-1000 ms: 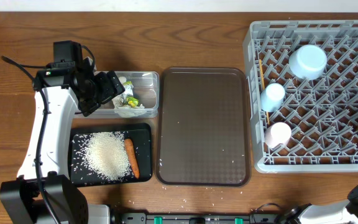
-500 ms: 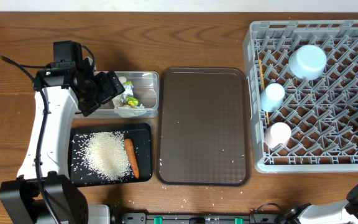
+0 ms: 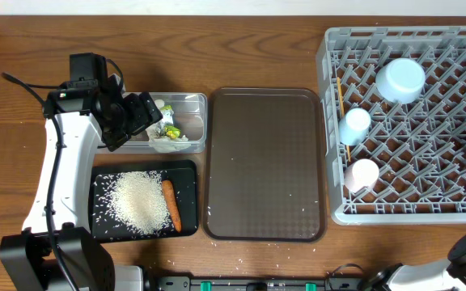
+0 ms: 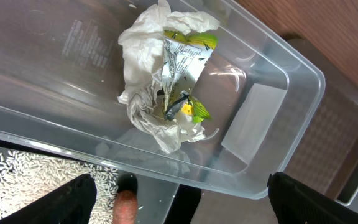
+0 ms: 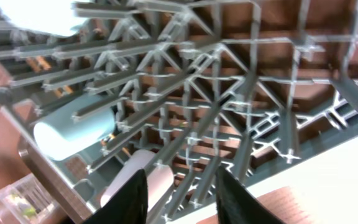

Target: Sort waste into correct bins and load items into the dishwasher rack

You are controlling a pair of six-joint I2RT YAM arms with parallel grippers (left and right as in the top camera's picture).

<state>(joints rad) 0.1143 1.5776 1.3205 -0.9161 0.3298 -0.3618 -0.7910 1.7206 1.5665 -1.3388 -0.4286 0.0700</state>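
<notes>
Two claws are in view, and both stand open with nothing between their fingers. The left claw [image 4: 180, 186] hangs spread wide over the clear tub [image 4: 253, 118], where the crumpled tissue [image 4: 157, 81] with green scraps lies on the floor. Just beside the tub sits the black tray [image 3: 186, 174], holding a heap of rice [image 3: 134, 202] and, to the right of the heap, the carrot [image 3: 171, 206]. The right claw [image 5: 180, 186] hovers over the grey rack [image 3: 411, 215] near its right edge, fingers a little apart. In the rack, the pale bowl [image 3: 400, 79] sits toward the far side. The light-blue cup [image 3: 355, 124] and the pinkish cup [image 3: 363, 174] rest near the left wall, and the chopsticks [image 3: 340, 95] lie along that wall. A brown tray [image 3: 265, 162] lies between the tub and the rack.
</notes>
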